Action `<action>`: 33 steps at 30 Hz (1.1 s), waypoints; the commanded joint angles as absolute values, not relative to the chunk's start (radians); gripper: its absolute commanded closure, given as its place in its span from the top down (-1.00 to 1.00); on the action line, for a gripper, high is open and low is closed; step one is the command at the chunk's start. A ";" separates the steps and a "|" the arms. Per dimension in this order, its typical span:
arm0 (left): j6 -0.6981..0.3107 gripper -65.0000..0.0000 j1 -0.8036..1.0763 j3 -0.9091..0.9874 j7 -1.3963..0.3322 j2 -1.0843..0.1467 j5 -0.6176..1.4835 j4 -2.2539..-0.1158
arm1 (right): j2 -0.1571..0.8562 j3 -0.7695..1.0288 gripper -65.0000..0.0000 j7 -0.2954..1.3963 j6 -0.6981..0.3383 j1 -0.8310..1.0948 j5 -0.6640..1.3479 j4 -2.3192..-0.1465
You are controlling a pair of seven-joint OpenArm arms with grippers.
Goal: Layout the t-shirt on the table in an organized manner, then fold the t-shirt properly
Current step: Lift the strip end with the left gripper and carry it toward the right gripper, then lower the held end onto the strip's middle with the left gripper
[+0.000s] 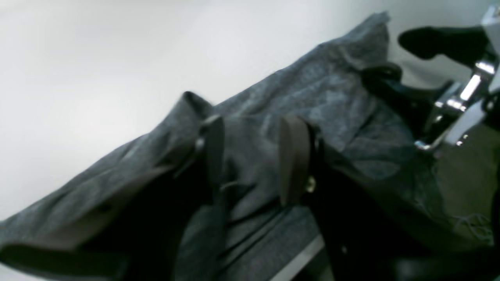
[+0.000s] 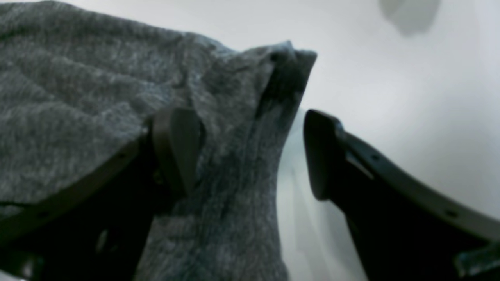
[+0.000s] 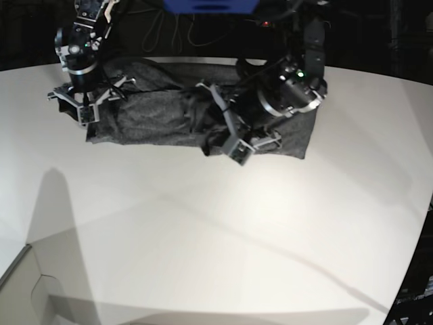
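Observation:
The dark grey t-shirt [image 3: 155,112] lies bunched in a long strip along the far side of the white table [image 3: 216,223]. My left gripper [image 3: 223,125] is high over the shirt's middle. In the left wrist view its fingers [image 1: 293,156] stand apart, with rumpled cloth [image 1: 312,89] below and between them. My right gripper [image 3: 82,114] is at the shirt's left end. It is open wide in the right wrist view [image 2: 250,156]: one finger [image 2: 175,144] over the shirt [image 2: 78,97], the other over bare table [image 2: 410,97], a shirt corner [image 2: 289,58] just ahead.
A blue object [image 3: 210,5] and dark cables sit behind the table's far edge. The table's curved edge [image 3: 423,223] runs down the right side. A beige surface [image 3: 24,291] shows past the lower left corner. Arm shadows fall across the near tabletop.

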State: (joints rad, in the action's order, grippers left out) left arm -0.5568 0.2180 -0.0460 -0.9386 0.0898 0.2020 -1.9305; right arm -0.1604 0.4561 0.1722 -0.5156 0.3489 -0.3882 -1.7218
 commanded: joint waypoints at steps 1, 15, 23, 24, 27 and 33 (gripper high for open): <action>-0.558 -0.30 0.205 -0.025 -0.918 0.082 0.225 -1.966 | -0.157 0.456 0.31 0.150 -0.510 0.344 -0.380 -1.742; -0.489 -1.00 0.185 0.170 -0.928 0.058 -0.001 -1.911 | -0.157 0.456 0.31 0.150 -0.510 0.343 -0.380 -1.742; -0.489 -1.00 0.209 0.031 -0.931 0.021 -0.077 -1.890 | -0.157 0.456 0.31 0.150 -0.510 0.343 -0.380 -1.744; -0.489 -1.00 0.222 -0.012 -0.931 -0.001 -0.071 -1.891 | -0.157 0.456 0.31 0.150 -0.510 0.343 -0.380 -1.744; -0.490 -1.00 0.236 -0.180 -0.931 -0.061 -0.071 -1.900 | -0.157 0.456 0.31 0.150 -0.510 0.343 -0.380 -1.744; -0.506 -1.00 0.242 -0.323 -0.972 -0.105 -0.027 -1.960 | -0.157 0.458 0.31 0.150 -0.510 0.341 -0.380 -1.744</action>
